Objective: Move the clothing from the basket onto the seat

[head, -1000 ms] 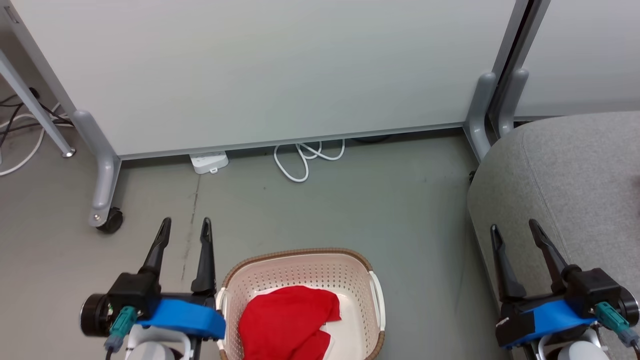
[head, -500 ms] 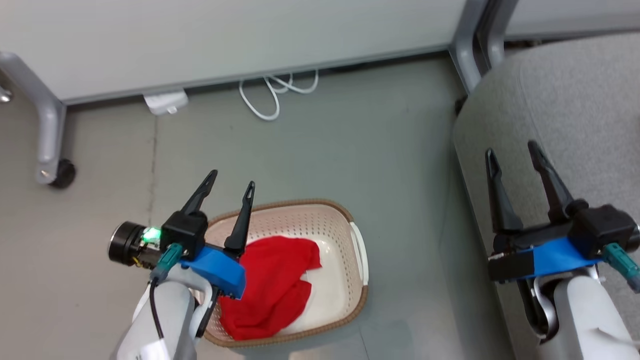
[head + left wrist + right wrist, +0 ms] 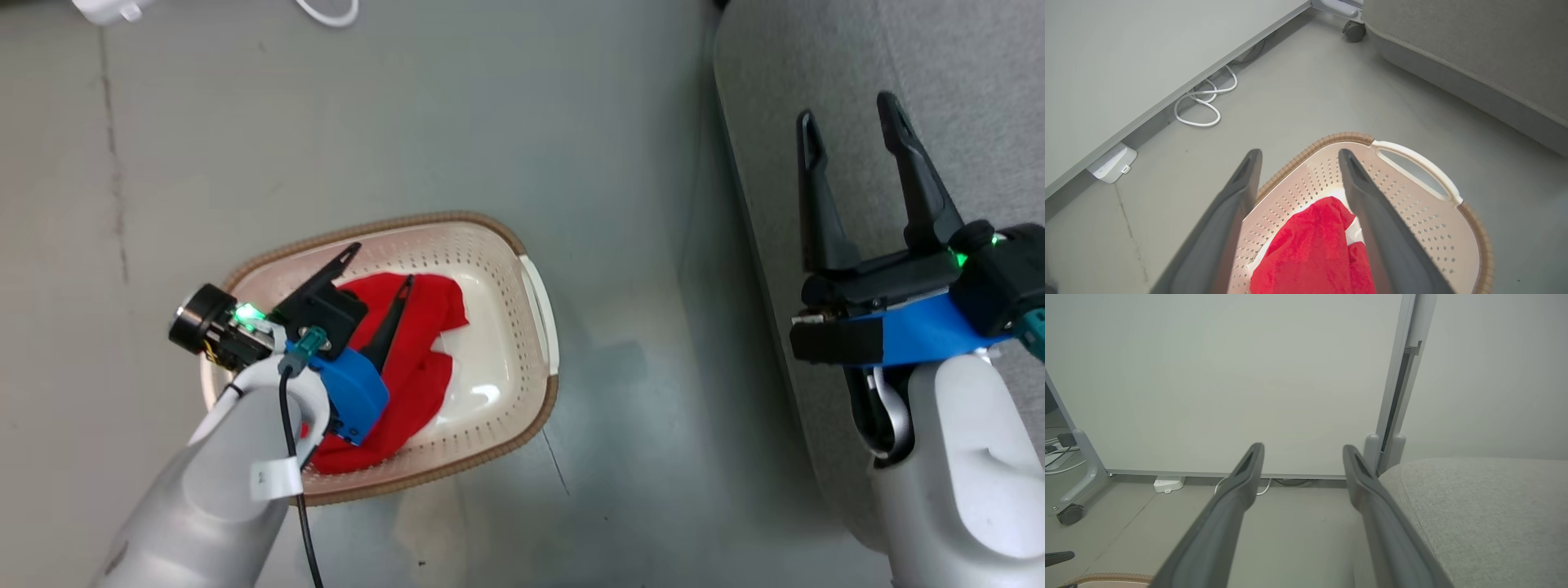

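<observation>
The red clothing (image 3: 424,359) lies bunched in the left half of the cream perforated basket (image 3: 490,230) on the grey floor. My left gripper (image 3: 380,264) hangs open over the basket's left part, its fingers pointing across the clothing and apart from it. In the left wrist view the clothing (image 3: 1314,245) shows between and below the open left gripper (image 3: 1299,153), inside the basket (image 3: 1347,136). My right gripper (image 3: 849,110) stands open and empty over the near edge of the light-grey seat (image 3: 963,65). The right wrist view has the open right gripper (image 3: 1302,448) beside the seat (image 3: 1486,506).
A white partition panel (image 3: 1229,384) on grey caster legs (image 3: 1070,514) closes off the far side. Along its base lie a white power strip (image 3: 1112,163) and a looped white cable (image 3: 1204,102). Grey floor (image 3: 620,343) separates basket and seat.
The head camera has tilted down, so the whole picture shifted. My left arm has swung from beside the basket to over it, above the clothing. Both grippers stay open.
</observation>
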